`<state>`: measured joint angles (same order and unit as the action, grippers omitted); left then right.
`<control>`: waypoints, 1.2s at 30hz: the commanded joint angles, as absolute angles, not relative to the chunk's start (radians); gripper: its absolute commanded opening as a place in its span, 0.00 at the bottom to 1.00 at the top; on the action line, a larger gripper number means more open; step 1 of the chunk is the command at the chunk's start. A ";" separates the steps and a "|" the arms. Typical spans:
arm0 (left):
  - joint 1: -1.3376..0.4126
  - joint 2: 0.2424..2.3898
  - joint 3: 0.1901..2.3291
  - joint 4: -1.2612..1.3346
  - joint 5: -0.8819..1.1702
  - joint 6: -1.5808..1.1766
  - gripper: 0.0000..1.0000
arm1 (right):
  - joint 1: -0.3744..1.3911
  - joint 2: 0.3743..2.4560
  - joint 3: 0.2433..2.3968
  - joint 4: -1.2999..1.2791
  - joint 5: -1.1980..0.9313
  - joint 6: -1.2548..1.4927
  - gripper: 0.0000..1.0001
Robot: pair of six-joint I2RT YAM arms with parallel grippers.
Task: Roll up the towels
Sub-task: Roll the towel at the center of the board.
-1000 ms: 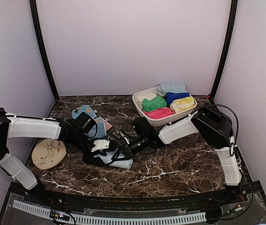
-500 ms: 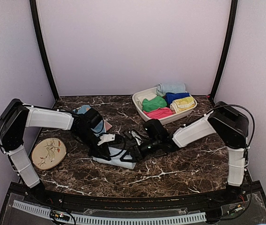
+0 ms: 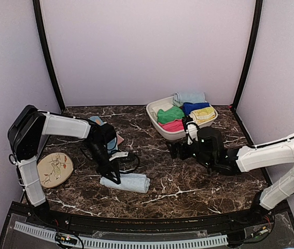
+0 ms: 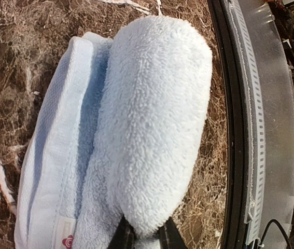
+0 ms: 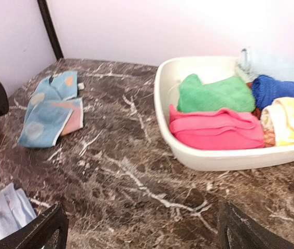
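— How do the arms stand?
— The left arm bends low, and the left pincer (image 4: 144,236) pinches one end of the rolled pale blue towel (image 4: 152,119) near the front of the surface (image 3: 198,192). The right arm stretches low, with the right pincer (image 5: 144,233) gaping wide. The spotted towel (image 5: 45,111) lies flat farther back.
— And a second ago?
— Both crowded over that roll. The right has since let go and drawn away.

High rear overview, left wrist close-up, right wrist low, all sharing table (image 3: 198,192)
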<state>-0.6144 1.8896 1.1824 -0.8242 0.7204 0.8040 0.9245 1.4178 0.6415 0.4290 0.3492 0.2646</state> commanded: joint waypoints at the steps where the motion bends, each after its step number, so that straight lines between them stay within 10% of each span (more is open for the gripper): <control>1: -0.592 1.989 1.224 -0.916 0.669 0.798 0.10 | 0.900 1.359 0.528 0.613 0.347 0.195 1.00; 11: -0.571 2.152 1.347 -1.029 0.664 0.793 0.09 | 1.386 1.551 0.600 0.594 0.493 -0.604 0.96; 19: -0.568 2.210 1.408 -1.042 0.614 0.756 0.09 | 1.445 1.838 0.807 0.605 0.460 -0.885 0.81; 27: -0.567 2.223 1.411 -1.052 0.591 0.774 0.12 | 1.372 2.018 0.972 0.539 0.431 -0.898 0.74; 36: -0.543 2.137 1.369 -0.988 0.622 0.796 0.38 | 1.300 2.082 1.060 0.269 0.364 -0.652 0.55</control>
